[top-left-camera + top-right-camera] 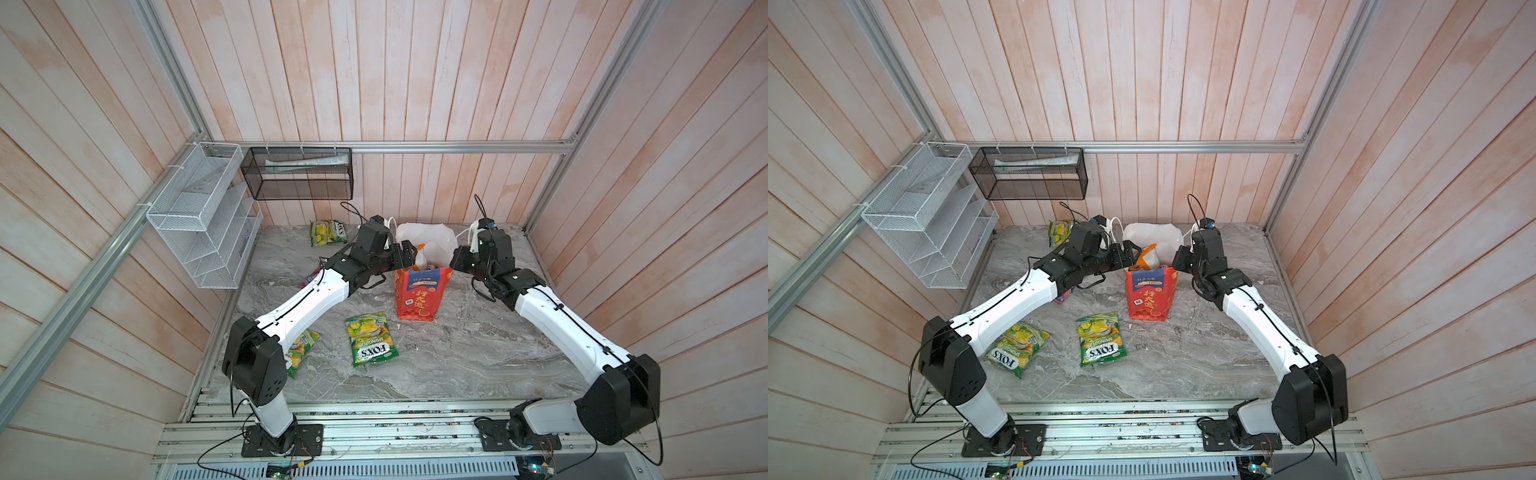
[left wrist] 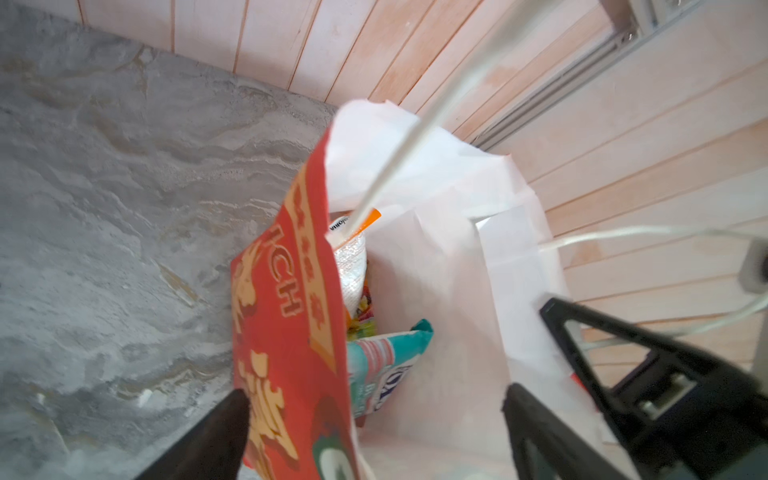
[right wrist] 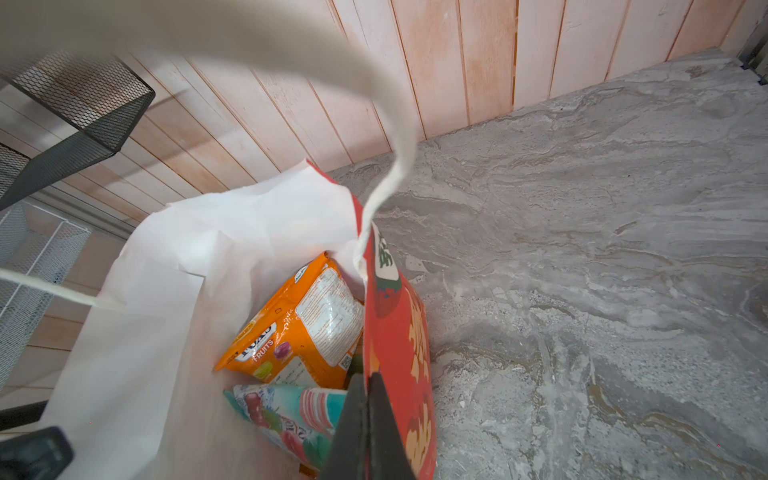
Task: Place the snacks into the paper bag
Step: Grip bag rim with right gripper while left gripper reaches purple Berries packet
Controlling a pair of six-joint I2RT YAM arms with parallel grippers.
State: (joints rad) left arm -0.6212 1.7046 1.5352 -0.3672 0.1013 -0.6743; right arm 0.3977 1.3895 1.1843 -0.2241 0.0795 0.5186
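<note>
Mid-loading. Pinching red wall of paper bag (image 1: 419, 299) with right gripper (image 3: 365, 382), jaws flat together on it, propping mouth open. Hovering left gripper (image 2: 376, 395) wide and empty at mouth. Orange packet (image 3: 286, 328), teal packet (image 3: 286, 409) inside. Next, likely: fetching green packet (image 1: 371, 338) off table (image 1: 478, 353); calls for low edge pinch.

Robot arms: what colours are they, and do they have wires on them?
Both the left arm and right arm have smooth white shells with chunky black joints and black bases. Thin black cables run along them, and small round holes dot the left shoulder cover. The left gripper and right gripper have black pointed fingers.
</note>
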